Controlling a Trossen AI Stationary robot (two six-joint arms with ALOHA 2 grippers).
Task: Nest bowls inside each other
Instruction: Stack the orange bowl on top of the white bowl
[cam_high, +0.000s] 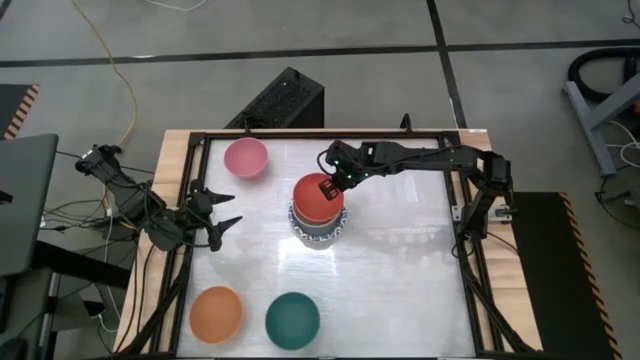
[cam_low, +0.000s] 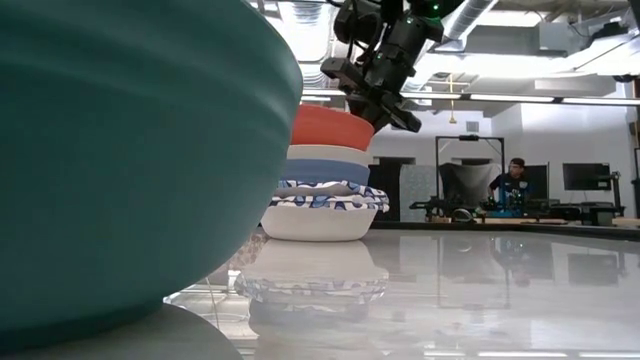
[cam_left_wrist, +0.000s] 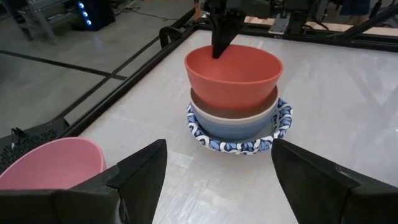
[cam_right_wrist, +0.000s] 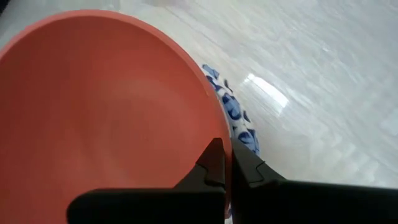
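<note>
The right gripper (cam_high: 331, 188) is pinching the rim of the red bowl (cam_high: 318, 197), which is sitting atop the stack of bowls (cam_high: 317, 228) mid-table. The left gripper (cam_high: 222, 210) is waiting with fingers spread at the table's left edge, nearer to the pink bowl (cam_high: 245, 158) than the right arm is.
</note>
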